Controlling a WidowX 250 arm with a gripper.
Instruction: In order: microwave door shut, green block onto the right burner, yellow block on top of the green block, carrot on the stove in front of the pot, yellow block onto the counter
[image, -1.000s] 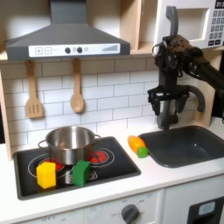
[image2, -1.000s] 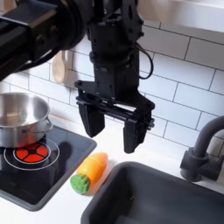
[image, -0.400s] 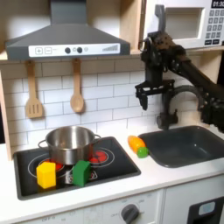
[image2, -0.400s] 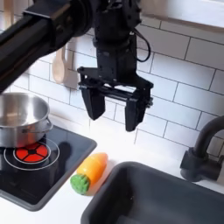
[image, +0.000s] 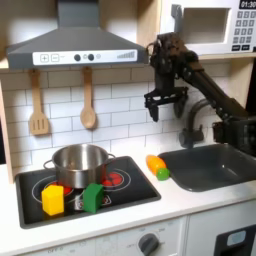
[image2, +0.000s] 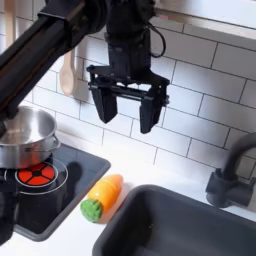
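End effector (image2: 127, 110) agape — blocks (first exterior view)

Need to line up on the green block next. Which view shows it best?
The first exterior view: the green block sits in plain sight at the stove's front edge, beside the yellow block. The second exterior view instead frames the open claw, the carrot and the pot.

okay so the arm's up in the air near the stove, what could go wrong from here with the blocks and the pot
The green block and yellow block sit close together in front of the pot, so the open hand coming down for the green one may nudge the yellow block or clip the pot's rim. The carrot lies on the counter by the sink edge; a low sweep could roll it in.
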